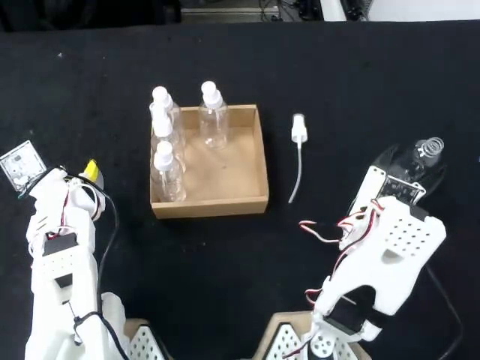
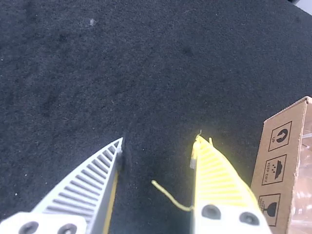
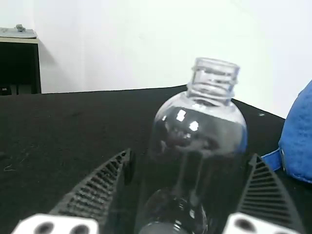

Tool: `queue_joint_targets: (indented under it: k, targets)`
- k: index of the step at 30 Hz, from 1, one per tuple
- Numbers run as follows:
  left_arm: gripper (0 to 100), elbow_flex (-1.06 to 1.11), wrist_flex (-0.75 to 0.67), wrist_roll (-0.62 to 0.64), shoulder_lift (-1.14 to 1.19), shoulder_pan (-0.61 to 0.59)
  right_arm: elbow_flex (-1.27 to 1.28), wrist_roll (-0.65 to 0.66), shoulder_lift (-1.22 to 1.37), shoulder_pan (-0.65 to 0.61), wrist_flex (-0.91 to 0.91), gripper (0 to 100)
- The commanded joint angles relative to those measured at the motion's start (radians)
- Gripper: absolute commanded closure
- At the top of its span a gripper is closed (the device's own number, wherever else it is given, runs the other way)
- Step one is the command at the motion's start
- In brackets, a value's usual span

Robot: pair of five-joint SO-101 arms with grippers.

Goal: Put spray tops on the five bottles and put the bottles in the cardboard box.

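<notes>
The cardboard box (image 1: 225,202) holds four capped bottles (image 1: 168,176). The right gripper (image 3: 191,156) straddles the last bare-necked bottle (image 3: 200,122), which stands well right of the box, with its jaws spread and not yet clamped. The left gripper (image 2: 158,141) hangs released beside the box. Next up, I'd say: clamp the bottle, then fit the loose spray top (image 1: 298,131) lying between the two.

4 capped bottles (image 1: 214,116) upright in cardboard box (image 1: 210,205); uncapped bottle (image 1: 426,154) and spray top (image 1: 298,131) outside

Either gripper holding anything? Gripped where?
Nothing held: left gripper is open over the table; right gripper is open, straddling the body of the uncapped bottle, gap showing.
</notes>
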Motion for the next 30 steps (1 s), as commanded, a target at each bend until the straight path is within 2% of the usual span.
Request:
queue_joint_targets:
  k: [1,7,10,16,22,26,30]
  targets:
    - [80,-0.007,-0.023,-0.006,-0.011,0.012,0.050,0.008,-0.128,0.023,-0.029,67.9]
    - [80,-0.007,-0.023,-0.006,-0.011,0.012,0.288,0.008,-0.496,0.015,-0.011,67.9]
    - [80,-0.007,-0.023,-0.006,-0.011,0.012,0.326,0.008,-0.699,0.020,0.107,68.0]
    - [80,-0.007,-0.023,-0.006,-0.008,0.012,0.259,0.008,-1.086,0.018,0.591,68.4]
    - [80,-0.005,-0.023,-0.006,-0.006,0.012,0.067,0.008,-1.380,-0.037,1.238,68.4]
    - [80,-0.005,-0.023,-0.006,-0.006,0.012,-0.127,0.008,-1.432,-0.143,1.580,68.5]
    - [80,-0.005,-0.023,-0.006,-0.003,0.012,-0.321,0.009,-1.379,-0.282,1.898,68.5]
